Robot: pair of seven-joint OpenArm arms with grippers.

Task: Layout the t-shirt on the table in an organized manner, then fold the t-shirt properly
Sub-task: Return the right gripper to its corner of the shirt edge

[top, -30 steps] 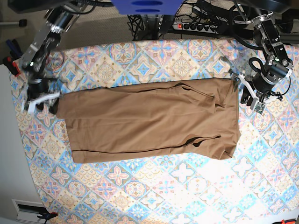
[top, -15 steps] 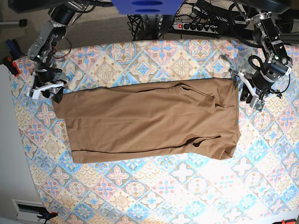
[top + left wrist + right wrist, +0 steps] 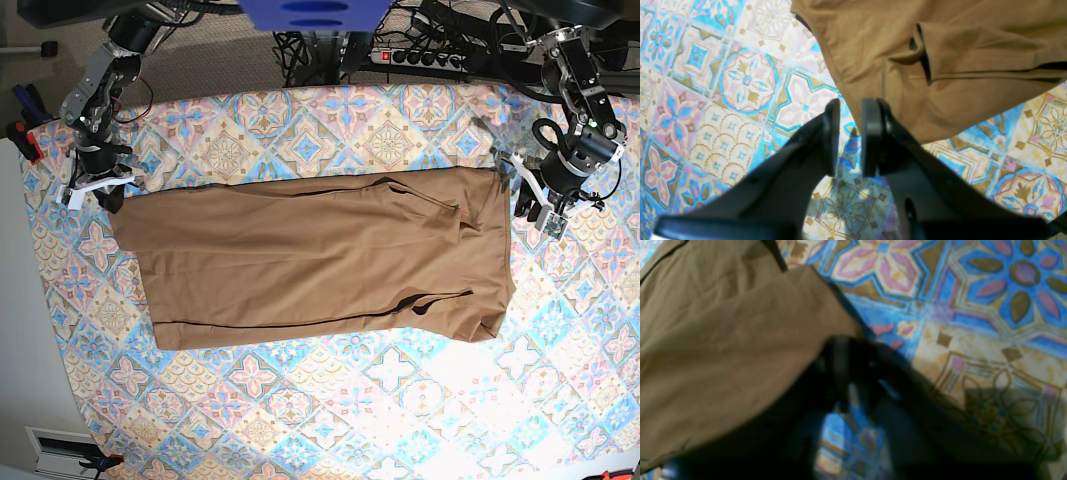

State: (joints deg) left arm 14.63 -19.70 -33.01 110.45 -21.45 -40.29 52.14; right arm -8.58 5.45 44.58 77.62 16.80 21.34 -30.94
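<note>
T-shirt (image 3: 320, 260): lies flat on the desk (image 3: 300, 400), long axis running from one pincer to the other. Right pincer (image 3: 853, 373): closed at the shirt's far corner, apparently pinching the hem, though that view is blurred. Left pincer (image 3: 850, 136): slightly parted, empty, just beside the opposite end.

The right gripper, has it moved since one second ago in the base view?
Yes. The right gripper has shifted toward the table's far edge and now sits at the t-shirt's far corner.
</note>
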